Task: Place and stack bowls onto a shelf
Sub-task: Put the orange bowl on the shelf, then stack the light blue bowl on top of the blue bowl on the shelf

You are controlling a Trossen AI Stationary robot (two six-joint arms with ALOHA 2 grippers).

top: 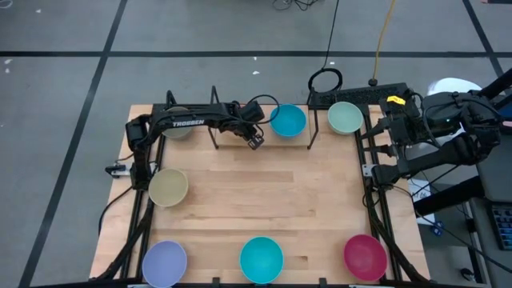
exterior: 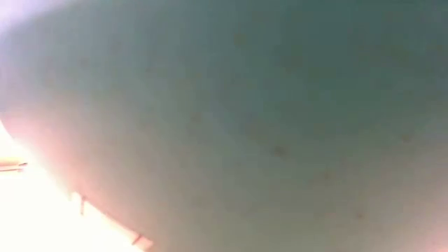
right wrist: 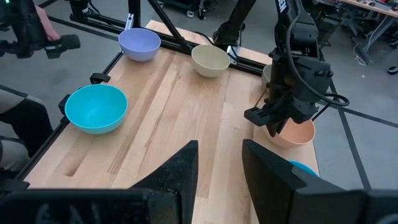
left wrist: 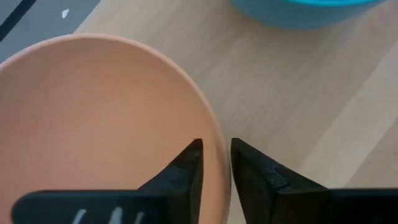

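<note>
My left gripper (left wrist: pixel 216 146) is opening around the orange bowl's rim, at the table's far edge beside the blue bowl (top: pixel 288 120). In the high view the left arm hides the orange bowl. It shows in the right wrist view as the orange bowl (right wrist: pixel 295 132), under the left gripper (right wrist: pixel 270 121). The shelf's black rods (top: pixel 214 120) stand around the blue bowl. The mint green bowl (top: pixel 346 118) rests to its right. The grey-olive bowl (top: pixel 178 128) lies partly under the left arm. My right gripper (right wrist: pixel 221 162) is open at the table's right edge. My left gripper straddles the orange bowl's rim (left wrist: pixel 219 163), one finger (left wrist: pixel 186 165) inside the bowl and the other (left wrist: pixel 255 168) outside its wall. The fingers come from above, slanting down. The bowl stays upright, mouth up; whether its base rests on the wood, I cannot tell.
The beige bowl (top: pixel 168 186) sits near the left edge. Along the near edge stand the lavender bowl (top: pixel 164 262), the cyan bowl (top: pixel 262 258) and the magenta bowl (top: pixel 366 256). The cyan bowl's wall (exterior: pixel 245 119) fills the low view. A person (right wrist: pixel 25 28) is at the table's near side.
</note>
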